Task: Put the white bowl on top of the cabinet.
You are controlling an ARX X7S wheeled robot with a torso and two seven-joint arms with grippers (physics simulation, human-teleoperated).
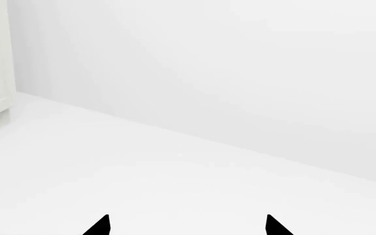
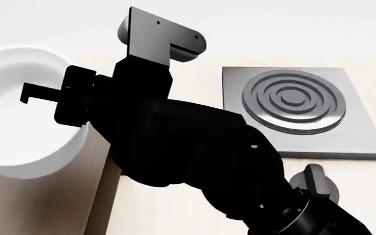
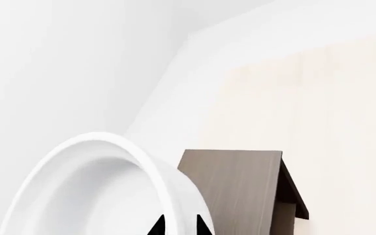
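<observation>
- Right end effector (image 2: 47, 95), closest to the head camera, pinches the white bowl (image 2: 18, 127) by its rim, one finger inside, one outside, so it hangs tilted.
- Beyond the end effector lies the cabinet (image 3: 240, 186); the bowl is not yet resting on it.
- Right arm reaches forward, elbow bent; the stove plate (image 2: 299, 110) lies well aside on the desk (image 2: 175, 215).
- Left end effector (image 1: 188, 227) is spread wide, empty.

bowl: white bowl (image 3: 96, 191) fills the near view, rim clamped by the right pincer (image 3: 180, 226);
cabinet: dark brown cabinet (image 3: 237, 186) just beyond it;
desk: pale wood desk (image 3: 332, 122)
</observation>
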